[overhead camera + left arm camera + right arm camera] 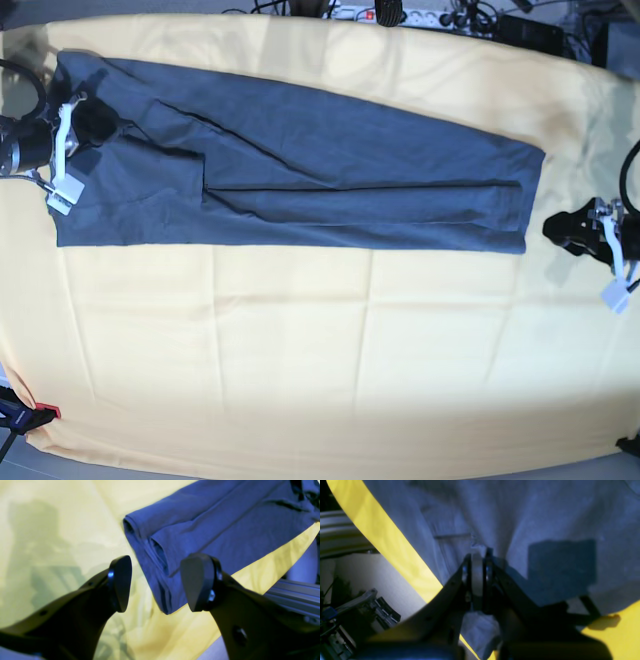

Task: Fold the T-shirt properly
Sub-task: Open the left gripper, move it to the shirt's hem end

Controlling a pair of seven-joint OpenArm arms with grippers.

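Observation:
The dark slate-blue T-shirt lies folded lengthwise into a long band across the far half of the table. My right gripper is at its left end. In the right wrist view that gripper is shut, and a pinch of the T-shirt is bunched between the tips. My left gripper hovers just off the band's right end. In the left wrist view it stands part open with nothing between its fingers, and the layered corner of the T-shirt lies just beyond them.
A pale yellow tablecloth covers the whole table. A power strip and cables run along the back edge. A red clamp holds the cloth at the front left corner. An aluminium frame rail runs below the table edge.

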